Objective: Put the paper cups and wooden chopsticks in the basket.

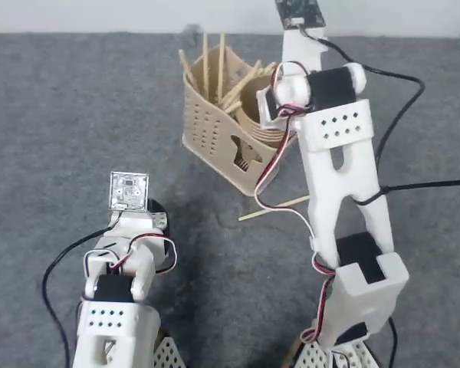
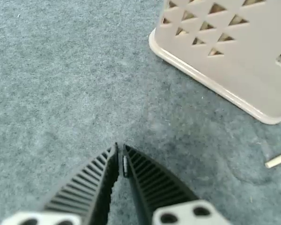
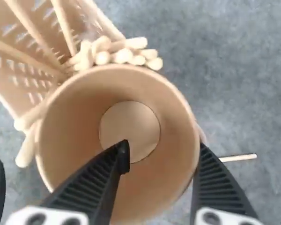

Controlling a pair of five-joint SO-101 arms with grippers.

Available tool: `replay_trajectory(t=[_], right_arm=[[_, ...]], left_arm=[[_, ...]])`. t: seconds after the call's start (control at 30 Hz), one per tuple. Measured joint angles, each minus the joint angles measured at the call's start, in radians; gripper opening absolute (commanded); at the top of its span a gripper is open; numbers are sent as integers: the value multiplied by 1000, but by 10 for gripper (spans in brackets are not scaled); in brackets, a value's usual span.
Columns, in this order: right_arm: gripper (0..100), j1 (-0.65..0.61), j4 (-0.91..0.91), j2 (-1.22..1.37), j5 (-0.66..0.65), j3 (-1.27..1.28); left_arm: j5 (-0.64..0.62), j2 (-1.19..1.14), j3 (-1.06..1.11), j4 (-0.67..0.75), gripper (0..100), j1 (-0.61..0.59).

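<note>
Right claw open astride paper cup's wall at the basket; left claw closed, low over the carpet
Right claw: one finger inside the cup, the other outside its wall, cup mouth facing the claw and sitting in the basket's near end. A bundle of chopsticks stands in the basket just beyond the cup. A loose chopstick lies on the carpet past the outer finger, beside the basket. Left claw: tips together, holding nothing, basket ahead of it and well apart
</note>
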State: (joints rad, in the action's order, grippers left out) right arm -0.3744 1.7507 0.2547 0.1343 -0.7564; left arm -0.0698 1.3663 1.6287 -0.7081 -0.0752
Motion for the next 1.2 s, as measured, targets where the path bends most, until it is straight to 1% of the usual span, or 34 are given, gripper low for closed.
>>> replay_trajectory(t=[0.3, 0.4, 0.5, 0.77, 1.0, 1.2], right_arm=[[214, -77, 2, 2, 0, -176], [214, -72, 2, 2, 0, -233], [214, -74, 6, 2, 2, -238], [214, -72, 6, 2, 83, -71], [214, -69, 6, 2, 146, 9], [213, -77, 6, 2, 170, 92]], left_arm=[[0, 0, 0, 0, 13, 0], [0, 0, 0, 0, 13, 0], [0, 0, 0, 0, 13, 0], [0, 0, 0, 0, 13, 0], [0, 0, 0, 0, 13, 0], [0, 0, 0, 0, 13, 0]])
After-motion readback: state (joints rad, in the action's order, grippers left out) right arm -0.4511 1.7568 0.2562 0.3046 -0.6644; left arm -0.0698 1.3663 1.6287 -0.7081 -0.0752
